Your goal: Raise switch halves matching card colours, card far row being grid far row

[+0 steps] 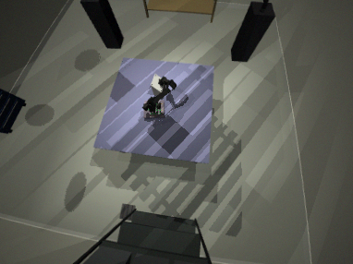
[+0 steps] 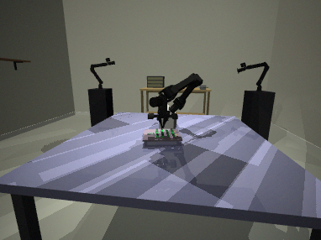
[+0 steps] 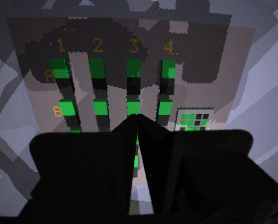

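The switch panel (image 2: pixel 145 138) (image 3: pixel 227 80) lies under my gripper (image 2: pixel 163 127) (image 3: pixel 136 118), whose fingers are shut together and empty. In the wrist view the fingertips are over column 3, just on the arm's side of the green half of switch B3 (image 3: pixel 133 106); contact cannot be told. Switches A1 (image 3: pixel 60 68), A2 (image 3: pixel 97 68), A3 (image 3: pixel 133 68) and A4 (image 3: pixel 168 68) show green far halves and dark near halves. B1 (image 3: pixel 67 108), B2 (image 3: pixel 100 108) and B4 (image 3: pixel 165 107) show green too. The fingers hide much of the nearer rows and the lower part of the card (image 3: pixel 195 120).
The panel sits on the bluish table (image 1: pixel 189 143) (image 2: pixel 105 172), crossed by striped shadows. The arm (image 1: pixel 163 92) (image 2: pixel 182 86) reaches over the panel. Black pedestals (image 1: pixel 103 18) (image 2: pixel 259 113) and a wooden shelf (image 1: pixel 181 5) stand beyond the table.
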You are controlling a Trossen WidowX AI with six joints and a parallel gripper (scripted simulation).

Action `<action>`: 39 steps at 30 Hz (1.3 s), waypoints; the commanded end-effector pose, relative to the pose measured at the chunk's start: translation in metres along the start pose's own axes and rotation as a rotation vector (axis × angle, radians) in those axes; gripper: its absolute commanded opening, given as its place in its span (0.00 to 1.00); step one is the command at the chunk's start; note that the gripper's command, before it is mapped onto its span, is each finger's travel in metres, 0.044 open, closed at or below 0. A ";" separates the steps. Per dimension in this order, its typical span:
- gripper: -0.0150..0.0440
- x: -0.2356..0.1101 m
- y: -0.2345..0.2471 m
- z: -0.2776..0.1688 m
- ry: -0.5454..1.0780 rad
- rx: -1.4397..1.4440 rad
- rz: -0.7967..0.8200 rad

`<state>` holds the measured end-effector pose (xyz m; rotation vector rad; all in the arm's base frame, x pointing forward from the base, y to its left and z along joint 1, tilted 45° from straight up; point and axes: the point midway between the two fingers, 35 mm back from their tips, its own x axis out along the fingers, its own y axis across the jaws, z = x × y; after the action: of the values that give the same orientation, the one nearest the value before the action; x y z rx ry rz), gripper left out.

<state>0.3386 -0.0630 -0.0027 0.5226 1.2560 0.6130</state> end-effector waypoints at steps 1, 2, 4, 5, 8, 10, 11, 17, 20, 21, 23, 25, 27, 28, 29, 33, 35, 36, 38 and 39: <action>0.25 0.011 0.002 -0.001 0.005 0.006 0.008; 0.25 0.013 0.002 -0.001 0.005 0.006 0.009; 0.25 0.013 0.002 -0.001 0.005 0.006 0.009; 0.25 0.013 0.002 -0.001 0.005 0.006 0.009; 0.25 0.015 0.002 -0.001 0.005 0.006 0.009; 0.25 0.018 0.002 -0.001 0.005 0.006 0.009; 0.25 0.019 0.002 -0.001 0.005 0.006 0.009; 0.25 0.027 0.002 -0.001 0.005 0.006 0.009; 0.25 0.027 0.002 -0.001 0.005 0.006 0.009; 0.25 0.027 0.002 -0.001 0.005 0.006 0.009; 0.25 0.027 0.002 -0.001 0.005 0.006 0.009; 0.25 0.027 0.002 -0.001 0.005 0.006 0.009; 0.25 0.027 0.002 -0.001 0.005 0.006 0.009; 0.25 0.027 0.002 -0.001 0.005 0.006 0.009; 0.25 0.027 0.002 -0.001 0.005 0.006 0.009; 0.25 0.027 0.002 -0.001 0.005 0.006 0.009; 0.25 0.027 0.002 -0.001 0.005 0.006 0.009; 0.25 0.027 0.002 -0.001 0.005 0.006 0.009; 0.25 0.027 0.002 -0.001 0.005 0.006 0.009; 0.25 0.027 0.002 -0.001 0.005 0.006 0.009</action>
<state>0.3425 -0.0452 -0.0202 0.5259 1.2606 0.6162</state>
